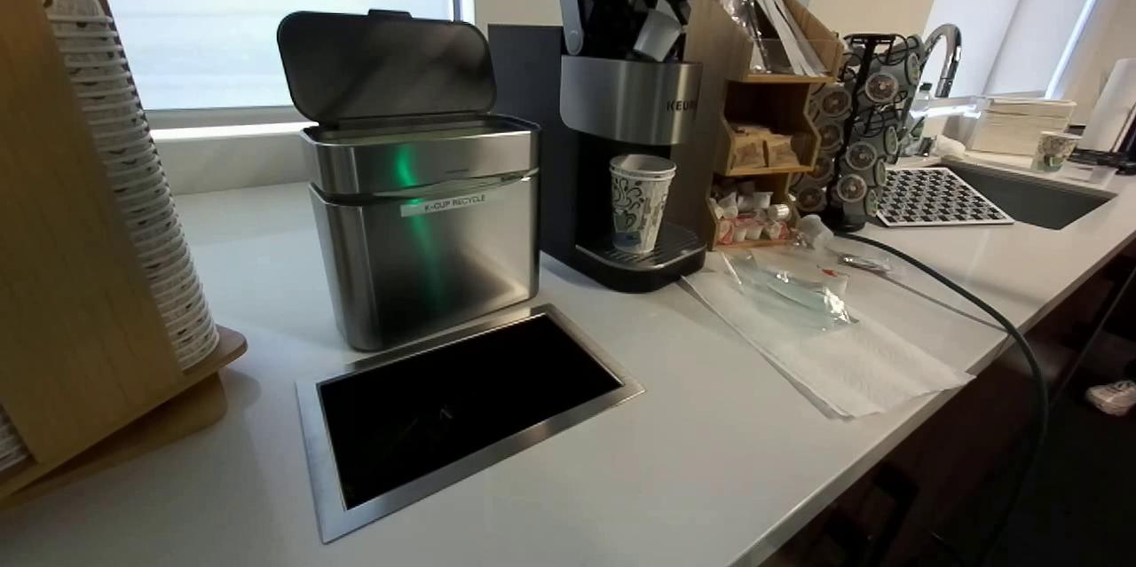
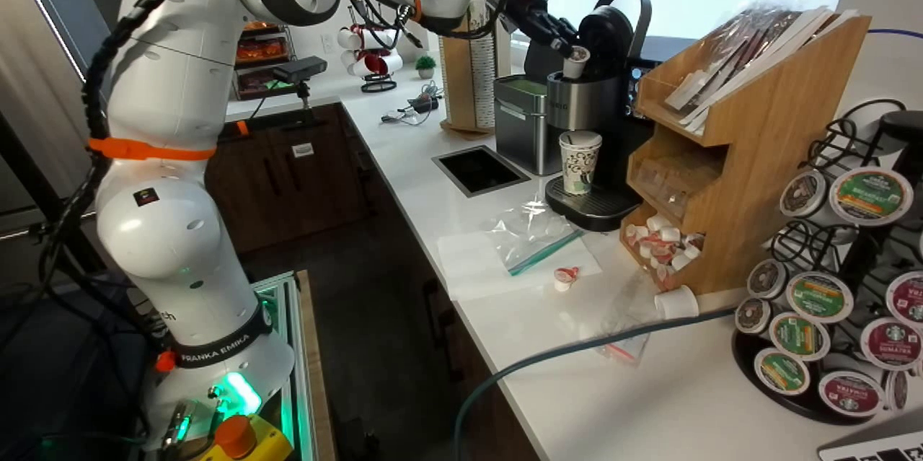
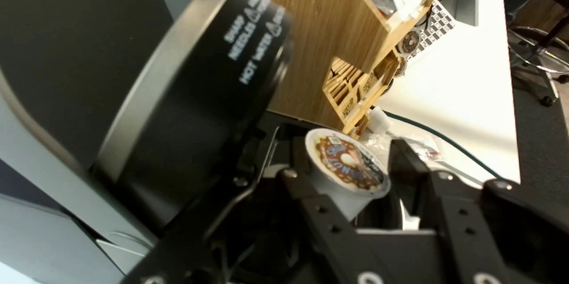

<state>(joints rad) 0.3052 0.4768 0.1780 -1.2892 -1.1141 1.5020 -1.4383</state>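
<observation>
A white coffee pod with a donut picture on its lid sits tilted between the two fingers of my gripper in the wrist view. Its rim appears to touch both fingers. In both exterior views the pod is at the top of the coffee machine, with my gripper around it. The machine's lid is raised beside the fingers. The pod holder is hidden. A patterned paper cup stands on the drip tray.
A steel recycle bin with its lid up stands beside the machine, behind a counter opening with a metal rim. A wooden rack stands on the machine's other side. A plastic bag, a small creamer and a pod carousel are nearby.
</observation>
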